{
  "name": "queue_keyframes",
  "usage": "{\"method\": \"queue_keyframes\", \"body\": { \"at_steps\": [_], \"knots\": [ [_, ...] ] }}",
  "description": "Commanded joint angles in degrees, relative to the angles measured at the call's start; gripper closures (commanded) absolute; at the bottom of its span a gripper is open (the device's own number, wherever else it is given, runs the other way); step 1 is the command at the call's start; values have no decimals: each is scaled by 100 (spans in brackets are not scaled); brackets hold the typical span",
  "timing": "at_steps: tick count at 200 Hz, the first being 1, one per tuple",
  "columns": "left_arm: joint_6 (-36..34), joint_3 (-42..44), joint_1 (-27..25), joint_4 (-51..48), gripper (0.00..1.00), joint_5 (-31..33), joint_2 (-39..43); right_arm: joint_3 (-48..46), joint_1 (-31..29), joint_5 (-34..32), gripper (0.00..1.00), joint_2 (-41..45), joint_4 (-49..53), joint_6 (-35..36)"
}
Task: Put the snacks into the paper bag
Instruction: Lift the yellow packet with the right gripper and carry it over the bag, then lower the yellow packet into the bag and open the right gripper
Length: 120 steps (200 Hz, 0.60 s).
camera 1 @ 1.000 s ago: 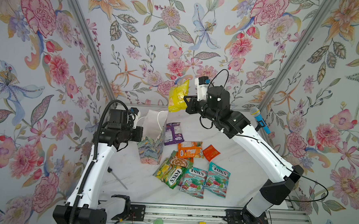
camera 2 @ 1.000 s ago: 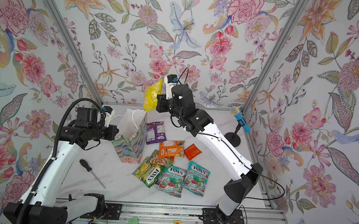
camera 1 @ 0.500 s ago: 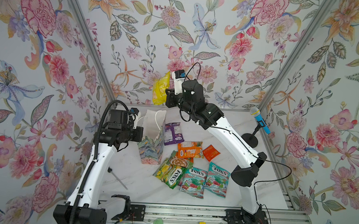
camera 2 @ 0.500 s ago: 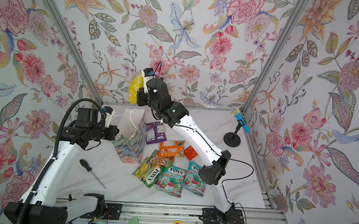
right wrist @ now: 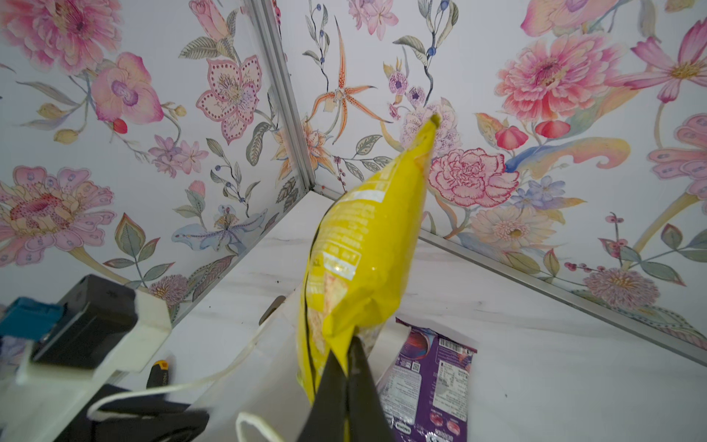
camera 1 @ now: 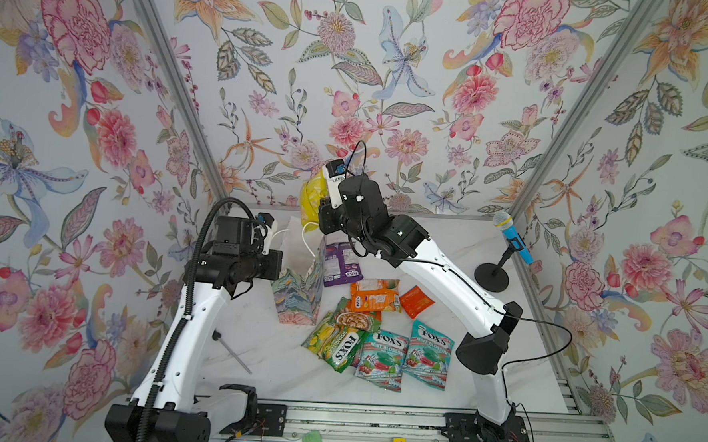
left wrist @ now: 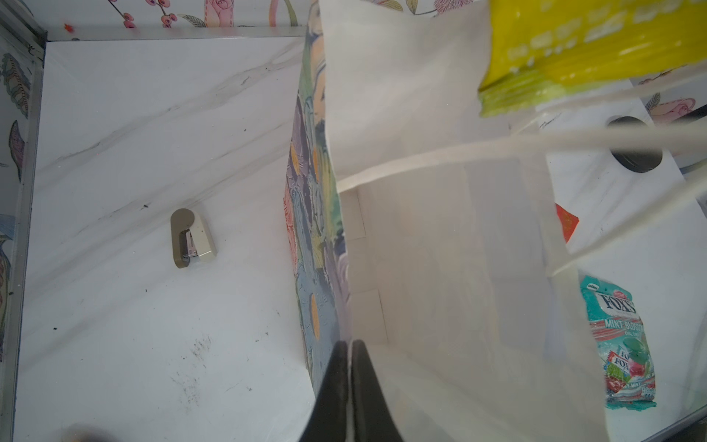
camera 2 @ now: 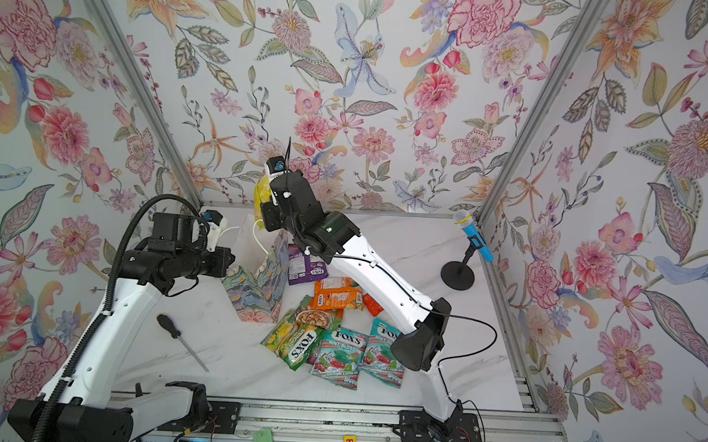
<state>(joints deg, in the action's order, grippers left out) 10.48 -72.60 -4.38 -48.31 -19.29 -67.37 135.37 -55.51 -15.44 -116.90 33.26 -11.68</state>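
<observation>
Snacks [camera 1: 339,342] lie mostly in a loose heap on the white marbled surface [camera 1: 261,362], just beside the paper bag [camera 1: 297,287], which stands upright with its mouth open and its white inside showing in the left wrist view. The left gripper [left wrist: 349,346] has its fingers pressed together on the bag's wall at the rim, painted side on one face and white lining on the other. The right gripper [right wrist: 346,358] is clamped on one end of a yellow pouch [right wrist: 363,260] and holds it in the air above the bag's open top, near the white cord handles [left wrist: 497,147]; whether the pouch touches the rim cannot be told. A purple pouch [camera 1: 342,263] lies nearest the bag, then an orange pouch [camera 1: 373,296] and a small red-orange pouch [camera 1: 416,302], with green pouches [camera 1: 325,335] and two teal mint pouches [camera 1: 383,352] overlapping nearer the front edge. A screwdriver [camera 2: 182,340] lies apart on the bag's other side, a stapler [left wrist: 191,239] shows on that side in the left wrist view, and a microphone [camera 1: 511,238] stands on a round base by the right wall
</observation>
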Motion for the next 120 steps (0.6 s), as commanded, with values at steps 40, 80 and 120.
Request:
{"method": "queue_keyframes", "body": {
  "at_steps": [40,80,120],
  "knots": [
    [76,105,60,103,95,-52,84,-547,-234,-235,100,681,82,140],
    [94,110,82,118,95,-54,93,-870,-327,-235,100,920,145,92],
    [138,130,85,156,95,-79,119,-943,-397,-75,100,951,310,-60]
  ]
}}
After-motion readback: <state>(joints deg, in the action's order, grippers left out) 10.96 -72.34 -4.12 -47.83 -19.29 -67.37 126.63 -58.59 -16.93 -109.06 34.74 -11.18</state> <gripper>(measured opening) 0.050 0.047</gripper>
